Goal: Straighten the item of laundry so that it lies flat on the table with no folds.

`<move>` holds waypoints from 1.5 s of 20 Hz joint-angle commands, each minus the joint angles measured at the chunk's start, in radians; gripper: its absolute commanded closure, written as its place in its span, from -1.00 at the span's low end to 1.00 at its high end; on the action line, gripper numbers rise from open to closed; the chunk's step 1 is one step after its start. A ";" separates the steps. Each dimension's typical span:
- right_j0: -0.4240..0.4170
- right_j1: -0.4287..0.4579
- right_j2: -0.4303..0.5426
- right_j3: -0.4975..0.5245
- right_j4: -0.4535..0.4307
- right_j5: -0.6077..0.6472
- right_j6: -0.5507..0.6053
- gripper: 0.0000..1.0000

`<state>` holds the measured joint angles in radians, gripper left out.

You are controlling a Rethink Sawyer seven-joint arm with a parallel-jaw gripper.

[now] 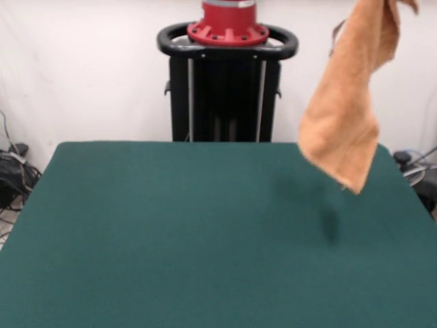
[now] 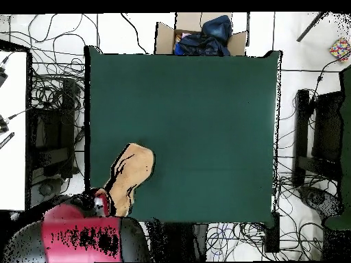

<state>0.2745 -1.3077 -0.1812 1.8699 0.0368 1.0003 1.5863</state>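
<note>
The orange-tan towel hangs in the air above the table's far right corner in the front view. Its top runs out of the picture and its lowest corner hangs just above the dark green table. In the overhead view the towel shows over the table's lower left part, trailing from my gripper at the end of the red arm. The gripper is shut on the towel's upper edge. The gripper itself is above the top edge of the front view. No part of the towel lies on the table.
The black pedestal with its red base stands behind the table's far edge. A cardboard box with dark blue cloth sits beyond the opposite edge. Cables lie on the floor around the table.
</note>
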 commanded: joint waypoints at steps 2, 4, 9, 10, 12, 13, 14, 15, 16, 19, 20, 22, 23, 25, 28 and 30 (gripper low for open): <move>0.020 -0.006 0.010 -0.063 0.008 0.170 0.302 1.00; 0.028 0.003 0.014 -0.093 -0.020 0.151 0.297 1.00; 0.215 -0.086 -0.049 0.070 -0.004 0.023 0.566 1.00; 0.235 -0.082 -0.054 0.072 -0.005 0.013 0.590 1.00; 0.270 -0.069 -0.059 0.098 0.020 -0.035 0.639 1.00; 0.274 -0.051 -0.060 0.101 0.021 -0.062 0.645 1.00; 0.275 -0.040 -0.057 0.114 0.040 -0.083 0.649 1.00; 0.275 -0.029 -0.053 0.127 0.049 -0.109 0.644 1.00; 0.273 -0.018 -0.047 0.148 0.064 -0.140 0.640 1.00; 0.281 0.017 -0.030 0.202 0.080 -0.243 0.660 1.00; 0.283 0.026 -0.025 0.212 0.083 -0.263 0.670 1.00; 0.291 0.031 -0.021 0.229 0.082 -0.289 0.689 1.00; 0.285 0.035 -0.013 0.240 0.091 -0.305 0.682 1.00; 0.280 0.046 0.000 0.268 0.108 -0.335 0.681 1.00; 0.275 0.094 0.006 0.289 0.089 -0.387 0.686 1.00; 0.269 0.158 0.012 0.295 0.060 -0.441 0.678 1.00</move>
<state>0.5577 -1.2877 -0.2042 2.0158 0.0942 0.6372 2.0369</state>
